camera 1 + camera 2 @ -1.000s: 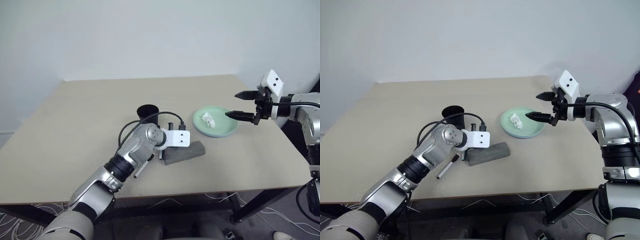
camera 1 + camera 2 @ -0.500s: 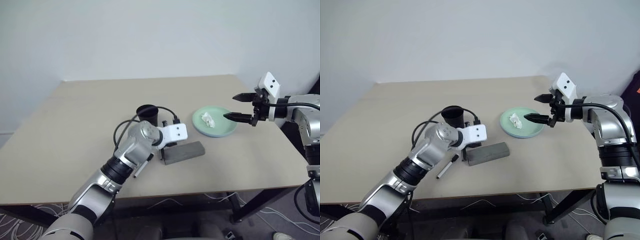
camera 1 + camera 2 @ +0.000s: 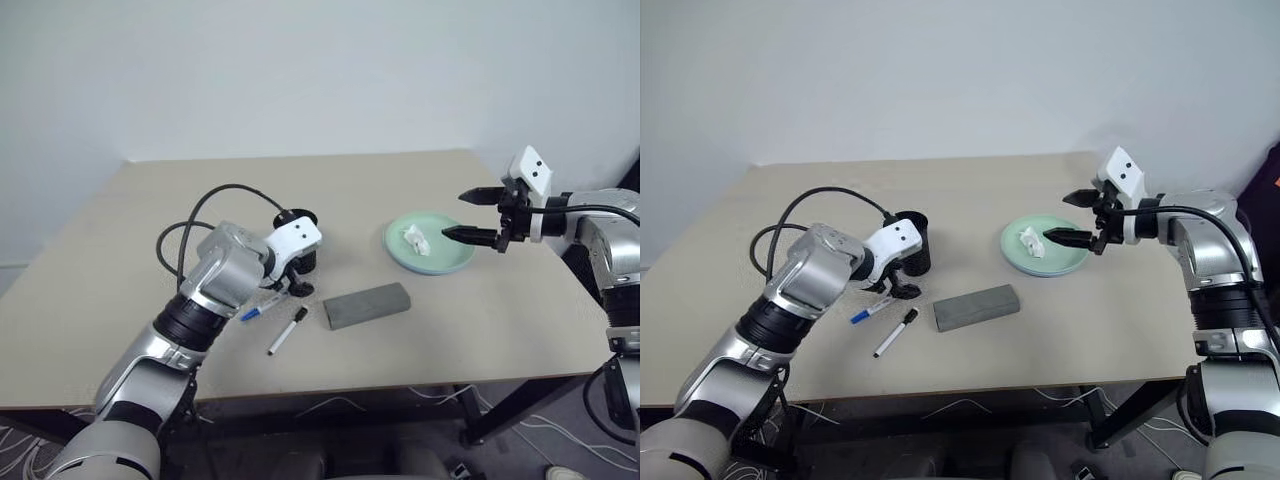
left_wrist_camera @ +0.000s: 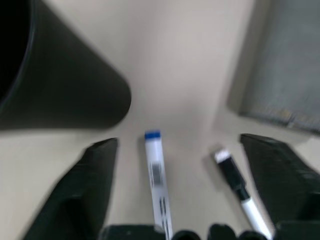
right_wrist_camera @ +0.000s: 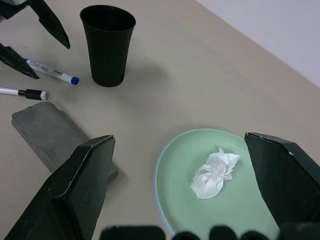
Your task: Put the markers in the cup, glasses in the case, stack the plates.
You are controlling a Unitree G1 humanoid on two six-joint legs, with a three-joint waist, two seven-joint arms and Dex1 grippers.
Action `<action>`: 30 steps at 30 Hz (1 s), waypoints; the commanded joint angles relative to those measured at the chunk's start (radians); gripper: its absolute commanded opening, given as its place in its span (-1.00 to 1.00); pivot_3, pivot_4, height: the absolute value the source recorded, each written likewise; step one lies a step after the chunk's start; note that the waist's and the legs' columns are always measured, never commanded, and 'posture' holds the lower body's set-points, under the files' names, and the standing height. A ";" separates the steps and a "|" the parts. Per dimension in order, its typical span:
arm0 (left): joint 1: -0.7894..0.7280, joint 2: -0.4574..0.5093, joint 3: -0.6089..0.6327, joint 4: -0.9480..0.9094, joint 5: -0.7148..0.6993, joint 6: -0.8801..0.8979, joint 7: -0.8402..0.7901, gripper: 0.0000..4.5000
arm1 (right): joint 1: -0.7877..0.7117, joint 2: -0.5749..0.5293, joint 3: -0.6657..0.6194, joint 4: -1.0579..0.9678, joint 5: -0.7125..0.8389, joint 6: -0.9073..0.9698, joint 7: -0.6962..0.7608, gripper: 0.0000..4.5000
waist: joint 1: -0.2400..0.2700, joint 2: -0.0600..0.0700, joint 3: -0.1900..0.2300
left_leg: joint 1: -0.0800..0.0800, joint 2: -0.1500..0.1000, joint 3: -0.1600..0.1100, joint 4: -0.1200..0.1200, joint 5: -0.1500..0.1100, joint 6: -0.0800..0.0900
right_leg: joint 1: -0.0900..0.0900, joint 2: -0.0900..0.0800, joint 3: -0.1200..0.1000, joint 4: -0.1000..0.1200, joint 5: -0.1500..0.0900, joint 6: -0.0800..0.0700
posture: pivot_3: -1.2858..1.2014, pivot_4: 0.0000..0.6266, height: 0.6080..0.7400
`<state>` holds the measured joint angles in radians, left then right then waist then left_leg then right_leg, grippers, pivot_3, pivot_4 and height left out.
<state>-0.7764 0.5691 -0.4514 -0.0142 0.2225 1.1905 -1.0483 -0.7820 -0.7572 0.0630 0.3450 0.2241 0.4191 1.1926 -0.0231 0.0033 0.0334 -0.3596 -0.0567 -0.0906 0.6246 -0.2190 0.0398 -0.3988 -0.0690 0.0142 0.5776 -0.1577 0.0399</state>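
The blue marker (image 4: 159,185) and black marker (image 3: 896,332) lie on the table (image 3: 120,270) by the black cup (image 5: 108,44). The left gripper (image 4: 185,165) hangs open over the blue one. The grey case (image 3: 367,304) lies shut nearby. The right gripper (image 5: 187,185) is open above the green plate (image 5: 235,205).
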 commanded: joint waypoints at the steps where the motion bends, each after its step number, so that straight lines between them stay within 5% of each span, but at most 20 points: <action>1: -0.032 0.025 -0.007 -0.014 -0.017 0.015 0.040 0.99 | -0.055 0.007 -0.006 0.002 -0.002 -0.025 0.005 1.00 | 0.000 0.000 0.000 | 0.000 0.000 0.000 0.000 0.000 0.000 | 0.000 0.000 0.000 0.000 0.000 0.000 | 0.03 -1.00 0.80; 12: -0.114 0.056 -0.070 0.223 -0.062 -0.080 0.035 0.99 | -0.067 0.025 0.002 0.017 -0.010 -0.038 0.012 1.00 | 0.001 0.000 0.000 | -0.001 -0.001 0.000 0.000 0.000 0.000 | -0.001 0.000 0.000 0.000 0.000 0.000 | 0.03 -1.00 0.80; 30: -0.167 -0.031 -0.125 0.560 -0.037 -0.273 0.012 0.99 | -0.031 0.020 -0.014 -0.028 -0.002 -0.016 -0.009 1.00 | 0.001 0.000 0.000 | -0.001 -0.002 0.001 0.000 0.000 0.000 | -0.002 0.000 0.000 0.001 0.000 0.000 | 0.03 -1.00 0.80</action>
<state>-0.9069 0.5362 -0.5741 0.5425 0.1715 0.9352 -1.0297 -0.8017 -0.7263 0.0816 0.3504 0.2069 0.4064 1.1915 -0.0220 0.0033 0.0334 -0.3608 -0.0582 -0.0899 0.6244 -0.2191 0.0396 -0.4005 -0.0690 0.0145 0.5784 -0.1576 0.0399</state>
